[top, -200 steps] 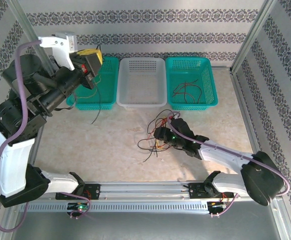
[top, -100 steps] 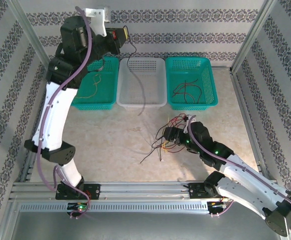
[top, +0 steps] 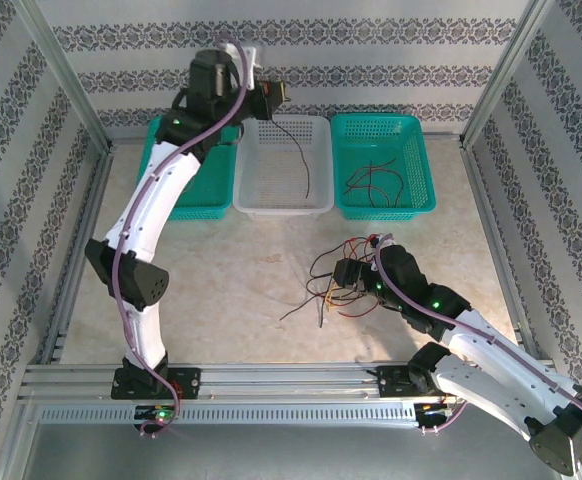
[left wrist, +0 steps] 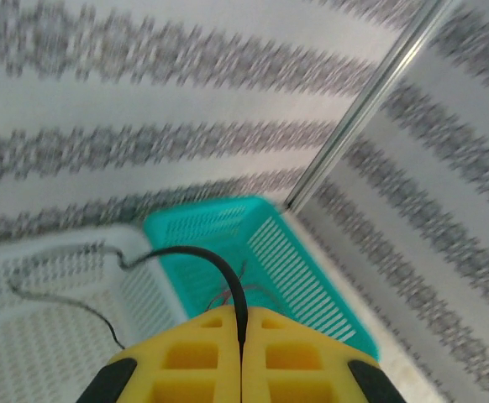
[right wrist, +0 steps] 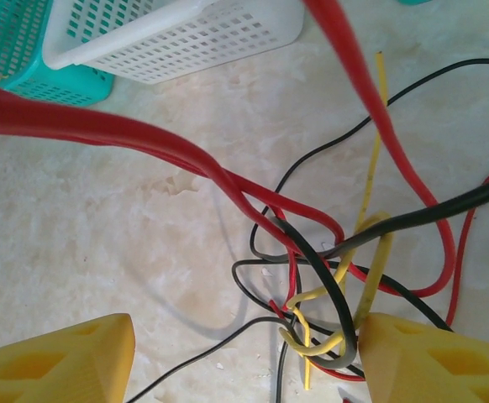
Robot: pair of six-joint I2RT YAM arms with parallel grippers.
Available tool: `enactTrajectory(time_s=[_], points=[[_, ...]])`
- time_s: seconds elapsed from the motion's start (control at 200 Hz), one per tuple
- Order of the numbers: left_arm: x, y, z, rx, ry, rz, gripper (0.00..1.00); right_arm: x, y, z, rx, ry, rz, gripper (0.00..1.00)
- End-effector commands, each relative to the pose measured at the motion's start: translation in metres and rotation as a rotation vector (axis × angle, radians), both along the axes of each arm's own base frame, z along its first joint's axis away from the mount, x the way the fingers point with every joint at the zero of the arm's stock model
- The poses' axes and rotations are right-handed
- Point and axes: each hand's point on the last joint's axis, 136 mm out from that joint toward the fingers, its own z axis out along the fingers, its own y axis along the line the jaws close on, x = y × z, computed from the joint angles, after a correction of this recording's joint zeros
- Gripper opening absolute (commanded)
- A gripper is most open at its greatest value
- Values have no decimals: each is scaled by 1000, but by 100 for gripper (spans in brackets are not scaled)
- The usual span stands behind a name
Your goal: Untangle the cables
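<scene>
While the left pincer [top: 276,92] hangs high over the back rim of the white basket [top: 281,206], its two blocky yellow fingers [left wrist: 186,361] are pressed flat together on a thin black wire [left wrist: 224,273], which comes out of the seam between them, arches up and trails down in a loose curve into the white basket, a rectangular plastic tray with walls and floor pierced by small square holes. On the left of the white basket sits a teal basket [top: 186,206] of the same perforated make, and on its right a second teal basket [top: 425,170] holds a few loose wires [top: 376,182], red and black, lying in slack loops. In front of the white basket and a little to its right, on the pale, glossy, marble-patterned table [top: 221,280], lies the tangle of wires [top: 323,268]: thin, smooth strands in red, black and yellow, with ends straggling outward over the table. The right pincer [top: 348,273] is low over this tangle, its ribbed yellow fingers [right wrist: 60,361] spread wide apart and gripping nothing. Between them the tight knot [right wrist: 328,311] of yellow, black and red sits just beside the right-hand finger, and thick-looking red loops sweep up close to the wrist camera, towards the white basket.
</scene>
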Motion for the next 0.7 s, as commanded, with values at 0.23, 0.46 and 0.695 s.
enactTrajectory(time_s=[0.23,0.46,0.695], points=[[6,-39,-147,-14,278,-105,71,5,-23,21,-67,-27,-74,73],[-58,-76,-148,150,258,-228,80,16,-42,23,-113,33,-138,75],[-125,-65,-129,84,254,-245,76,21,-49,23,-141,64,-140,69]])
